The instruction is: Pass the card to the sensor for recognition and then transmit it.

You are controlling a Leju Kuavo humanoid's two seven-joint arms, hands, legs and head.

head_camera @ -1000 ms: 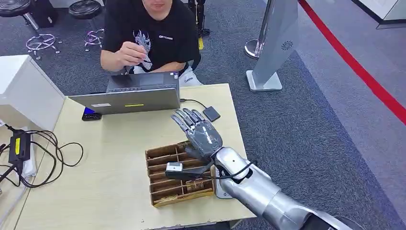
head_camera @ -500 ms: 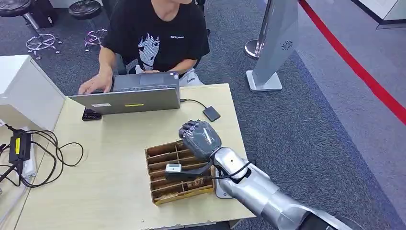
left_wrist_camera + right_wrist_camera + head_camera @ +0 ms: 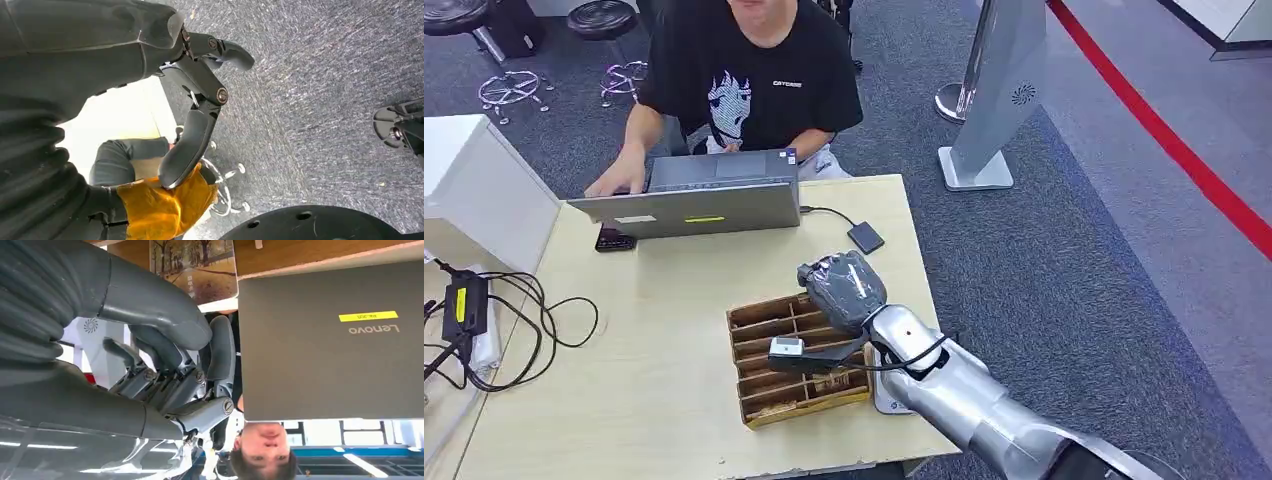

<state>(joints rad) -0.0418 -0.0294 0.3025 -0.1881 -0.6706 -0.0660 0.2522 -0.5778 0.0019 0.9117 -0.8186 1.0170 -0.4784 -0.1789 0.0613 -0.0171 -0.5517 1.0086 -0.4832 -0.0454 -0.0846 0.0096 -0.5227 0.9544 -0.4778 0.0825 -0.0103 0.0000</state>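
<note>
a card [image 3: 195,270] stands in the wooden divider tray [image 3: 769,375]; thin, stiff, probably slick, so best pinched by its top edge. right hand [image 3: 844,285] curls over it, grip unclear. left hand [image 3: 200,115] hangs loose.

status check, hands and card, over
Right hand curled over wooden tray; card in grip not confirmed. Left hand hanging open over carpet. Sensor near laptop, path clear.
</note>
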